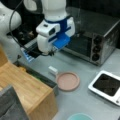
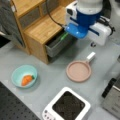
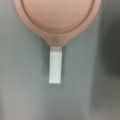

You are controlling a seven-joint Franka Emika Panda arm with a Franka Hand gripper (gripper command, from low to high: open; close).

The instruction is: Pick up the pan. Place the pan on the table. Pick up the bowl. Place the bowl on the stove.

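From my remote station, the wrist view gave me only the pan (image 3: pixel 58 17) from above, its white handle (image 3: pixel 55 65) pointing toward the frame's bottom, lying flat on the grey worktop (image 3: pixel 22 87); no gripper fingers showed there. Both front views showed what that one could not: the gripper (image 1: pixel 51 53) hung above the worktop, over the pan's handle and clear of it, holding nothing that I could see. I could not tell whether its jaws stood apart or together.

Only in a front view did I see the whole bowl (image 2: pixel 24 76), pale teal, with a small orange thing (image 2: pixel 27 80) inside, resting on the worktop near that view's left, well apart from the pan (image 2: pixel 78 71). In a front view just its rim (image 1: pixel 79 116) peeked in at the bottom edge.

The stove (image 2: pixel 66 106), white-rimmed with a black centre, sat bare near the pan. A steel toaster oven (image 1: pixel 96 40) with black knobs stood behind, and a light wooden block (image 2: pixel 43 27) with an open drawer (image 2: pixel 58 43) sat beside the pan.

The pan was dusty pink, shallow and round, empty.
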